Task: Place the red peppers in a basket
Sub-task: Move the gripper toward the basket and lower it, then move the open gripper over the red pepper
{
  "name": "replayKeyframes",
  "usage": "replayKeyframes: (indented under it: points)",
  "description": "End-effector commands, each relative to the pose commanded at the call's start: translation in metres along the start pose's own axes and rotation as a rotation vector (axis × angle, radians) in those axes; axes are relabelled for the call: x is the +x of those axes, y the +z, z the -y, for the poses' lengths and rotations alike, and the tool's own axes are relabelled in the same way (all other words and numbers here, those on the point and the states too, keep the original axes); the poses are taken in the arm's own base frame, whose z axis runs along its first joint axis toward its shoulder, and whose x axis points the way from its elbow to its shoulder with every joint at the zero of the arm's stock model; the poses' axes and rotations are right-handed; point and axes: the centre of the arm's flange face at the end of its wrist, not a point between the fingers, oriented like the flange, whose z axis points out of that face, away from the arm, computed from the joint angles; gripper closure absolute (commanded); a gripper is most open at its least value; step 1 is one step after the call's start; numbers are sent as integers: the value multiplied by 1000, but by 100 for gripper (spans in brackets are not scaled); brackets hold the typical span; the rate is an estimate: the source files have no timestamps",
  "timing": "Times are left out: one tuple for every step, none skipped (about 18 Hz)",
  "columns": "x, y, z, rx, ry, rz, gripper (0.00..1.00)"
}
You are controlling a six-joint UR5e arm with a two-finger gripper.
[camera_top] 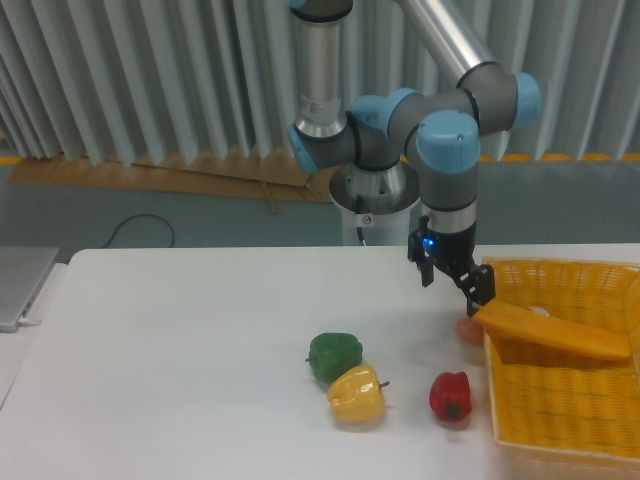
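From the fixed camera, the small glossy red bell pepper [450, 396] sits upright on the white table [180, 360], just beside the left wall of the large yellow-orange woven plastic basket [560, 410], at about 9 o'clock from the basket and apart from it by a thin gap. At 9 o'clock from the red pepper lies a yellow bell pepper [357, 393], touching a green bell pepper [334, 355] at its 11 o'clock. A small pale orange-red round fruit [467, 331] rests at 12 o'clock from the red pepper, against the basket's corner. A long orange slab [552, 332] lies tilted across the basket's rim. The two-finger gripper [454, 282] hangs at 12 o'clock above the round fruit, fingers spread apart, holding nothing.
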Motion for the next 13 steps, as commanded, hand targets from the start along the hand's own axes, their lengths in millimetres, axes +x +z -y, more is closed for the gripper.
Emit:
replayKeyframes:
  points:
    - [0, 7, 12, -13, 21, -4, 0]
    - [0, 14, 22, -40, 38, 1, 0]
    - [0, 24, 34, -81, 62, 7, 0]
    - [2, 35, 48, -120, 86, 15, 0]
    - [2, 38, 58, -132, 96, 26, 0]
    - [0, 43, 61, -130, 94, 29, 0]
    - [-1, 41, 62, -121, 95, 39, 0]
    - [-3, 41, 63, -107, 95, 42, 0]
    - [-5, 44, 66, -95, 95, 39, 0]
    - [-9, 47, 66, -89, 91, 34, 0]
    - [-11, 48, 64, -77, 84, 28, 0]
    - [-16, 47, 62, -51, 72, 18, 0]
    - [-19, 48, 61, -10, 56, -2, 0]
